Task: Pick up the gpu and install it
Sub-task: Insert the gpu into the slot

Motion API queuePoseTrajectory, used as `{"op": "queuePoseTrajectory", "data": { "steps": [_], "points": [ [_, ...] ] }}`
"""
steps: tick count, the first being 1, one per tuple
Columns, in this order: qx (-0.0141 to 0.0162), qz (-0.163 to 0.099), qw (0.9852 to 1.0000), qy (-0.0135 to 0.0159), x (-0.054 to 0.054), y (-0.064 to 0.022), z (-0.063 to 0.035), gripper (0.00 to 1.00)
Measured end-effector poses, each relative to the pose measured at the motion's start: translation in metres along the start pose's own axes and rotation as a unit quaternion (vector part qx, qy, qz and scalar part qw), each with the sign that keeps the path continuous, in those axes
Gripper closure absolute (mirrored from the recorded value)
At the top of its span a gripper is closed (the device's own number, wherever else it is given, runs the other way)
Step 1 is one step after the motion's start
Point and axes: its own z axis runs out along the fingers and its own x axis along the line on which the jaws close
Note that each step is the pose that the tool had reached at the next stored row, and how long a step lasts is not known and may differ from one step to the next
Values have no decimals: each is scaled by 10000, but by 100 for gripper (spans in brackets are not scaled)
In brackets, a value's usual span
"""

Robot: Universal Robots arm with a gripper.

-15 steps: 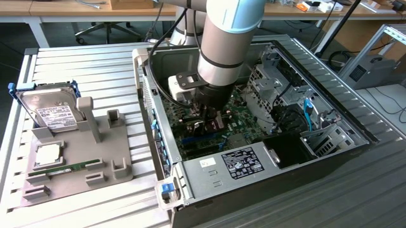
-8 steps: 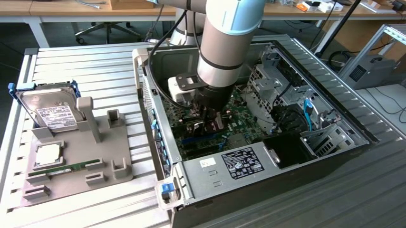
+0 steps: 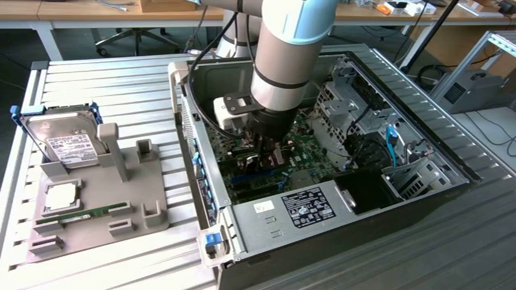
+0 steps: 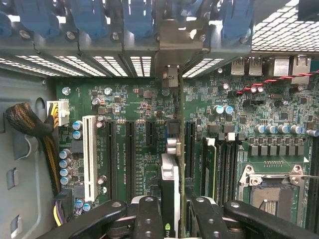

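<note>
Your gripper [image 4: 175,219] is clamped on the gpu [image 4: 170,172]: the two fingers [image 4: 148,219] press its flat faces from either side, and the card stands on edge between them. It runs straight out from the fingertips over the motherboard [image 4: 124,99]. Directly under the card, just ahead of the fingers, black slots [image 4: 130,154] lie parallel to it. Whether its edge sits in one you cannot tell. Further out on one side of the fingers is a white slot [image 4: 89,154], then a sleeved cable bundle [image 4: 25,122] by the case wall. On the other side is the CPU socket [image 4: 271,184]. At the card's far end from the fingers, its bracket [image 4: 170,74] meets the row of blue latches [image 4: 84,20].

In the exterior view the gripper [image 3: 266,151] is down inside the open case [image 3: 419,96]. Well away from the fingers, outside the case on the exterior view's left, a grey tray [image 3: 121,199] holds a hard drive [image 3: 69,142].
</note>
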Motion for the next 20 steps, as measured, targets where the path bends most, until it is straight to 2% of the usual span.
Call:
{"op": "queuePoseTrajectory", "data": {
  "steps": [20],
  "points": [
    [5,147,9999,5,1,3,-10,73]
  ]
}}
